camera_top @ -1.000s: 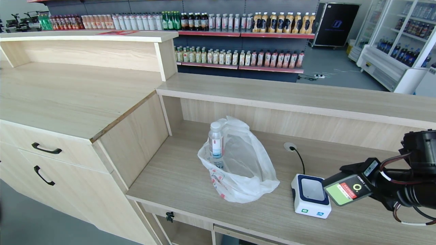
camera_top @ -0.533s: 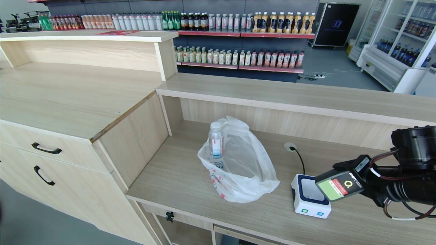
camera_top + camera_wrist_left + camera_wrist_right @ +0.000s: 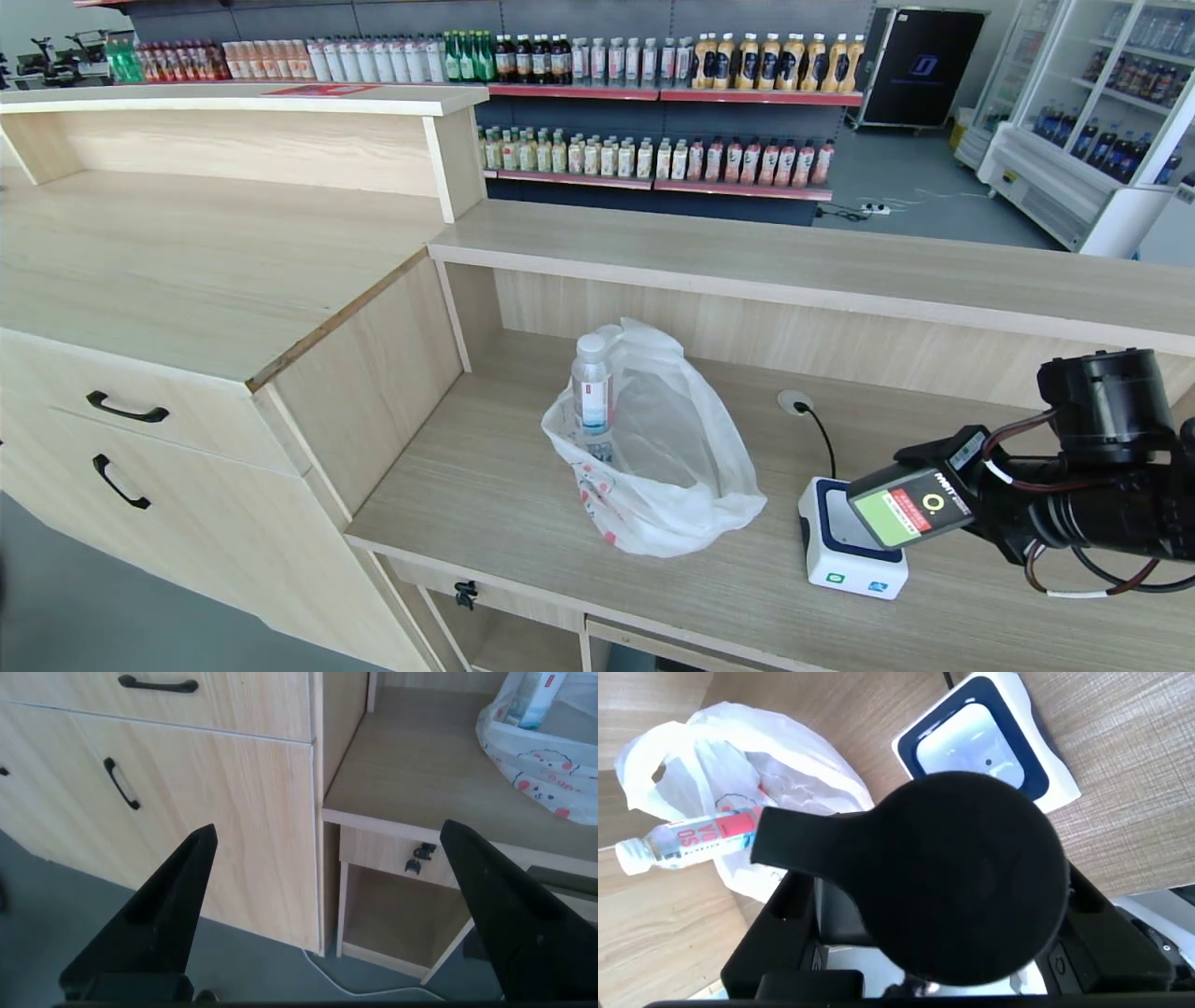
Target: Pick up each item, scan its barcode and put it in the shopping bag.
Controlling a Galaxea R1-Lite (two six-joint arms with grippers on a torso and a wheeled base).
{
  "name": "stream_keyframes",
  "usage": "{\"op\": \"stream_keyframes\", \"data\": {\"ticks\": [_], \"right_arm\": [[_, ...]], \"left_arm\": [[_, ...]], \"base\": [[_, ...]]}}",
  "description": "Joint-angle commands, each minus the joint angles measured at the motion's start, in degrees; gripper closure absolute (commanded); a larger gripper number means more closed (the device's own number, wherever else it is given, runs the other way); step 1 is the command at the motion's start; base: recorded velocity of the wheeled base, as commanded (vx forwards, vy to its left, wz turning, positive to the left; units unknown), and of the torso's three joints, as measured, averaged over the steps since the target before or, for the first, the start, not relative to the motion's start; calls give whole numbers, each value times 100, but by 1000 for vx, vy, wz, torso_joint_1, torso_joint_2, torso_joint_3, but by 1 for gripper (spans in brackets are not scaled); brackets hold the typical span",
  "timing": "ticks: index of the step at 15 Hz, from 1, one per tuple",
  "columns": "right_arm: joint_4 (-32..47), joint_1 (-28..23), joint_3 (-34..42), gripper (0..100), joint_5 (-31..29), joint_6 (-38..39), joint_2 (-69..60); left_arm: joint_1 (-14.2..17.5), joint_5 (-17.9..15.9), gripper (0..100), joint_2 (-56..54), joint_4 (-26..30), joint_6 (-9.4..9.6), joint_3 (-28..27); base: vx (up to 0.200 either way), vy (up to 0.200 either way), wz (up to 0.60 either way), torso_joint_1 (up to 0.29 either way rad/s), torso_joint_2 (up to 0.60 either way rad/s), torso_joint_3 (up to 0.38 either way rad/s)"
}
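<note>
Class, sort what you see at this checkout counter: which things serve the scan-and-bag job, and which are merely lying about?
Job in hand: black container with green-and-red label; white-and-blue barcode scanner; white plastic shopping bag; clear water bottle standing in it.
Lying about: shelved drink bottles; glass-fronted fridges; black drawer handles.

A black round item [image 3: 971, 877] is held in my right gripper at the scanner [image 3: 976, 737], beside the shopping bag [image 3: 799, 751] holding a bottle [image 3: 701, 838].

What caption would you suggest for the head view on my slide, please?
Right gripper holds a green-labelled box at the scanner, beside the shopping bag with a water bottle standing in it.
</note>
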Motion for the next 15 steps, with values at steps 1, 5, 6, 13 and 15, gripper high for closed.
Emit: {"op": "stream_keyframes", "data": {"ticks": [1, 5, 6, 13, 15], "right_arm": [[-60, 69, -35, 100, 0, 6, 149], [-271, 175, -159, 100, 0, 6, 448], [-368, 245, -229, 100, 0, 6, 562], [-719, 500, -334, 100, -17, 41, 1019], [-728, 553, -387, 100, -26, 41, 1081]], "left_arm": [[2, 2, 0, -2, 2, 4, 0], [2, 2, 0, -2, 2, 4, 0], [2, 2, 0, -2, 2, 4, 0], [2, 2, 0, -2, 2, 4, 0], [2, 2, 0, -2, 2, -4, 0]], "base": [[0, 0, 0, 0, 0, 0], [0, 0, 0, 0, 0, 0], [0, 0, 0, 0, 0, 0], [0, 0, 0, 0, 0, 0], [0, 0, 0, 0, 0, 0]]}}
